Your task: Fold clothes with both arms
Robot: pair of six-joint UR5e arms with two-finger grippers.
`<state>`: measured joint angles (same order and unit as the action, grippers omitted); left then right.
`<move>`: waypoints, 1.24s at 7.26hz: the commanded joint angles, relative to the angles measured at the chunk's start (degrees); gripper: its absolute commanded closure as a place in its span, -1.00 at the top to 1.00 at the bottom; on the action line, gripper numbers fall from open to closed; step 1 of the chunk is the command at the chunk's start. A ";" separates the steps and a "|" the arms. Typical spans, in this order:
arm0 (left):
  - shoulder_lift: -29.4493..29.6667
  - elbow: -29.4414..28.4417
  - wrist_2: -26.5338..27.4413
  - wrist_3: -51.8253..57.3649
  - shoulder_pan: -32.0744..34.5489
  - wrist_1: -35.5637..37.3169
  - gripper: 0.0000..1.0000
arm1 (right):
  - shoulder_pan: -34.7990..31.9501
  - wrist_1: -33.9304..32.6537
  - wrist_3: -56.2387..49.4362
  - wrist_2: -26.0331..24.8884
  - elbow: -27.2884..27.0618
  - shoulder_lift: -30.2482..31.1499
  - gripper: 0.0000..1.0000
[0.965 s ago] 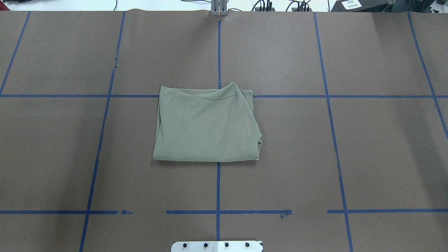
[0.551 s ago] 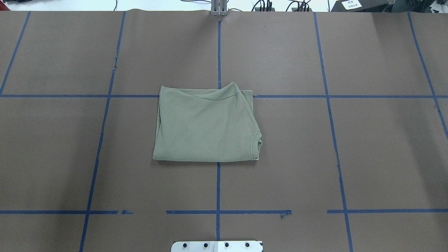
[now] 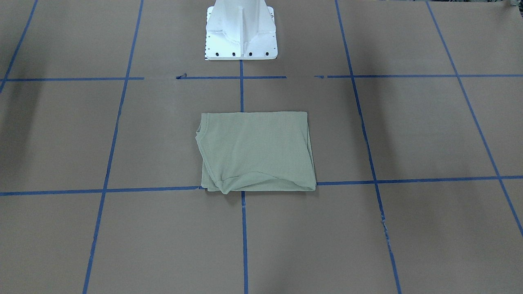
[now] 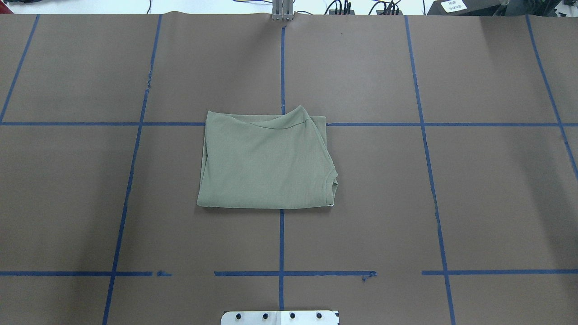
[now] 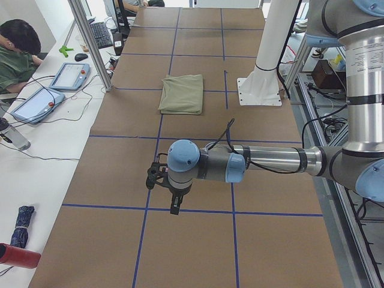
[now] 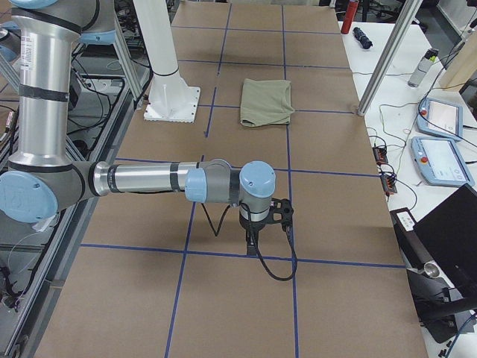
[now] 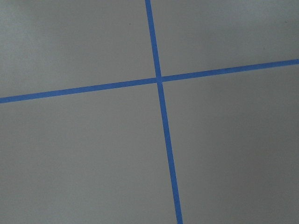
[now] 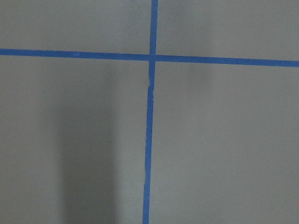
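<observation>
Matt knit cloth shirt [image 4: 266, 162] on matt brown paper table [image 4: 474, 180].

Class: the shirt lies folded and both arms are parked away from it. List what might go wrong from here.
1. The shirt's far edge has a raised, bunched flap. Another press may set it into a crease, or it may slip open.
2. The collar corner juts past the stack. A pinch there might catch only one layer and drag the fold apart.

Even, diffuse light leaves soft, broad shadows on the table [image 4: 361, 67] (darkest in the right wrist view). Both wrist views look slightly soft, perhaps unfocused.
</observation>
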<state>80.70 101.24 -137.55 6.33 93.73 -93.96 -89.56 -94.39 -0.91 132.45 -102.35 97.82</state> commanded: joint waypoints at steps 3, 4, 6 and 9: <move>-0.10 -0.08 0.09 -0.09 0.05 0.00 1.00 | 0.00 0.00 -0.14 0.00 0.57 0.09 1.00; -0.10 -0.08 0.09 -0.09 0.05 0.09 1.00 | 0.00 0.00 -0.14 0.00 0.57 0.09 1.00; -0.10 -0.08 0.09 -0.09 0.05 0.09 1.00 | 0.00 0.00 -0.14 0.00 0.57 0.09 1.00; -0.19 -0.08 0.09 -0.09 0.05 0.09 1.00 | 0.00 0.26 -0.14 -0.52 0.39 0.44 1.00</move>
<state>80.52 101.16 -137.46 6.24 93.78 -93.87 -89.56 -94.15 -1.26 132.21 -102.05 98.26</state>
